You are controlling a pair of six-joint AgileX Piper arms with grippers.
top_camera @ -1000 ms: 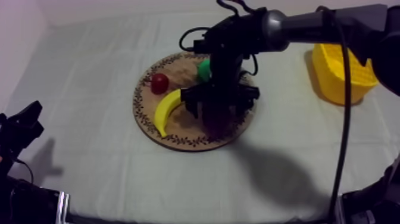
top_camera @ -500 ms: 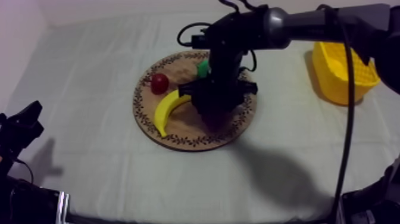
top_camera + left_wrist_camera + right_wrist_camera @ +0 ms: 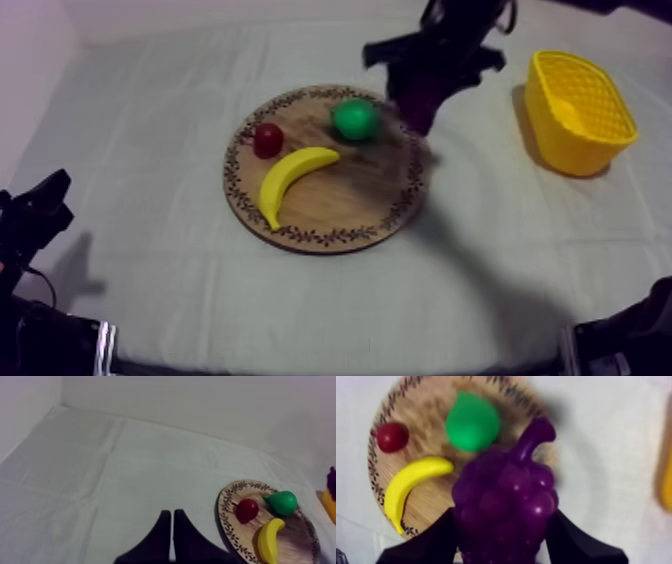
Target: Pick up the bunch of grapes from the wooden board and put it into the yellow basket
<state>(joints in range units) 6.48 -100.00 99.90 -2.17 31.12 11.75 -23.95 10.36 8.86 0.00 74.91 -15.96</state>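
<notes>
Grapes (image 3: pixel 506 501): held by the right gripper (image 3: pixel 428 88), in the air over the bench (image 3: pixel 150 120), just beyond the far rim of the board (image 3: pixel 300 235) on the side toward the basket (image 3: pixel 600 150).
Right gripper: fingers (image 3: pixel 428 543) closed on the lower body of the grapes, one at each flank. The stem points away from the wrist. The hold looks firm, though the contact faces are hidden behind the fruit.
Board: carries a pear (image 3: pixel 354 118), a banana (image 3: pixel 290 180) and a small red fruit (image 3: pixel 267 140). All three lie apart from one another. No grapes rest on it.
Basket: stands on the bench well to the right of the board, upright, mouth up. Nothing is visible inside it.
Left side: the left gripper (image 3: pixel 172 533) sits low over the bench, well apart from the board. Its fingers lie together as a narrow wedge and grip nothing.
Done, by my reading: the pick-up, as the grapes are clear of the board and in the grip.
In hand, by my reading: the carry toward the basket, with part of the gap yet to cross.
Left to do: bring the grapes over the basket's mouth, lower them inside, part the fingers.
Risk noted: a release short of the rim would drop the grapes onto the bench.
</notes>
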